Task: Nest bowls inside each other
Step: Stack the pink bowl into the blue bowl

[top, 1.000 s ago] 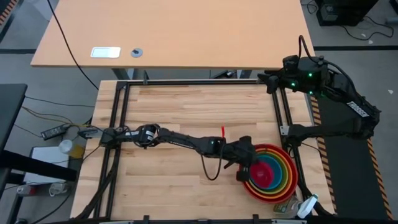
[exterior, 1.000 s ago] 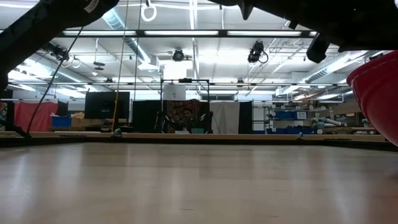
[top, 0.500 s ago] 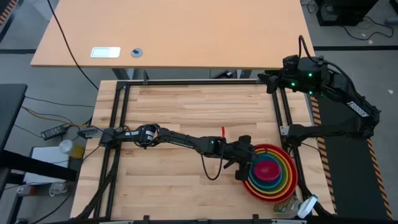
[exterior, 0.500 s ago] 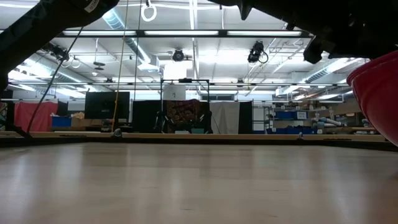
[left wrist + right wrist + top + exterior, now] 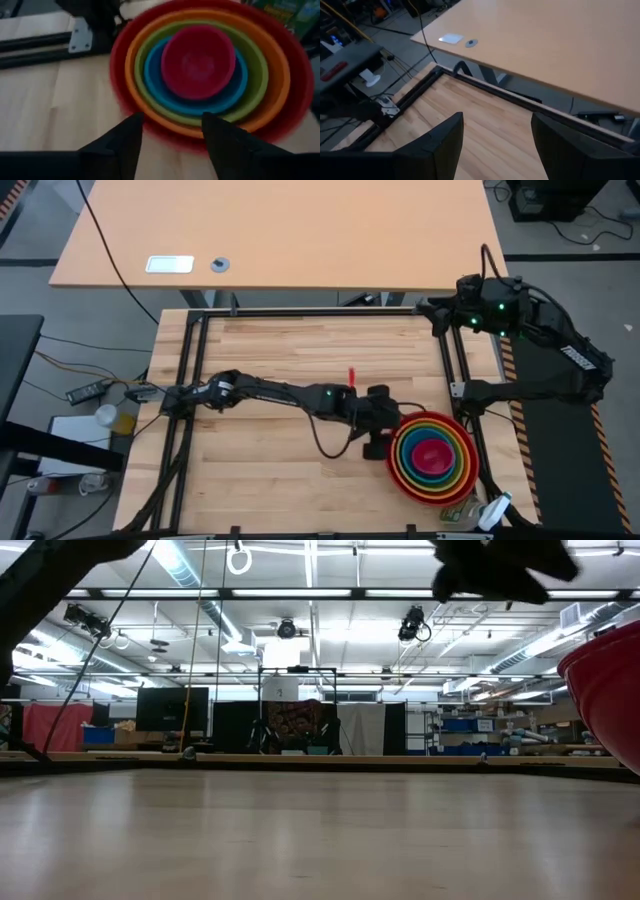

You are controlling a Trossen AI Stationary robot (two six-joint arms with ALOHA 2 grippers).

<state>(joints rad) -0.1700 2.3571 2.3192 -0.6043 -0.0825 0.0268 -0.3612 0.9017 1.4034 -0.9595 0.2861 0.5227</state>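
Five bowls sit nested on the table's near right part: red (image 5: 400, 475) outermost, then orange (image 5: 460, 478), green (image 5: 257, 75), blue (image 5: 155, 75) and the pink one (image 5: 432, 456) in the middle. The red bowl's side (image 5: 610, 690) shows at the right of the low view. My left gripper (image 5: 172, 132) hangs open just left of the stack (image 5: 380, 444), tilted down toward it, with nothing between its fingers. My right gripper (image 5: 497, 132) waits open, high over the table's far right corner (image 5: 436, 310).
Black frame rails (image 5: 455, 370) run along the table's edges, one close to the right of the bowls. A green packet (image 5: 460, 513) and a white object (image 5: 495, 512) lie near the front right corner. Bare wood (image 5: 300, 340) stretches left of and beyond the bowls.
My left gripper has risen and drawn back toward the table's left, off the bowls' left rim, which it overlapped before. The pink bowl has stayed in the stack and now sits centred in the blue one.
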